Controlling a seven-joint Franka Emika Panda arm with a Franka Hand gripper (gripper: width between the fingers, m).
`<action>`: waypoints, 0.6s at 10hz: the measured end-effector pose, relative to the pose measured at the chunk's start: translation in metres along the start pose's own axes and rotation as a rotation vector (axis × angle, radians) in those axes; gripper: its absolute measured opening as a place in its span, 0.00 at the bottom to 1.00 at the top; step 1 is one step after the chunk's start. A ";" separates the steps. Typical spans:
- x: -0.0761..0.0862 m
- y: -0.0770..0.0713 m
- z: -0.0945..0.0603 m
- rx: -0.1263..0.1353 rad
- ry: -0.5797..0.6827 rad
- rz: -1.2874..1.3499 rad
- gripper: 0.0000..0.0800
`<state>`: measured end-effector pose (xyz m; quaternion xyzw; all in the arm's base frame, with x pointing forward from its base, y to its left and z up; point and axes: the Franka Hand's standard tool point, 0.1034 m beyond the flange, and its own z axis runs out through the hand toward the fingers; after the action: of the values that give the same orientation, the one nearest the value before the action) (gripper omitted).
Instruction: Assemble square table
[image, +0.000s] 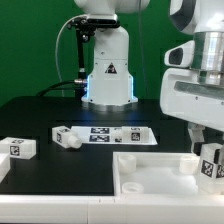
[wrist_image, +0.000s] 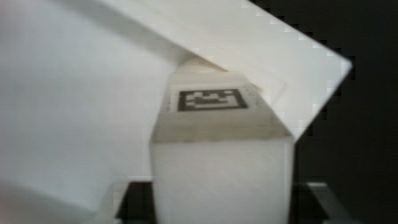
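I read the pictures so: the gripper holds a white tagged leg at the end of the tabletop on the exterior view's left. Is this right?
Not quite. The gripper does hold a white tagged leg, but at the end of the tabletop on the exterior view's right, not its left. The exterior view shows this.

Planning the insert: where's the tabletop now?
Exterior view: the tabletop lies at the front, toward that view's right, just in front of the marker board; a leg is at its end on that side.
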<state>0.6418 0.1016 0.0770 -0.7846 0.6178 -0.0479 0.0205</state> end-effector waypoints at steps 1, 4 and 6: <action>0.001 0.001 0.000 -0.004 -0.016 0.160 0.36; 0.001 0.003 0.001 -0.013 -0.030 0.327 0.45; -0.006 0.003 0.001 -0.012 -0.007 0.109 0.68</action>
<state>0.6380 0.1072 0.0756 -0.7500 0.6599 -0.0403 0.0205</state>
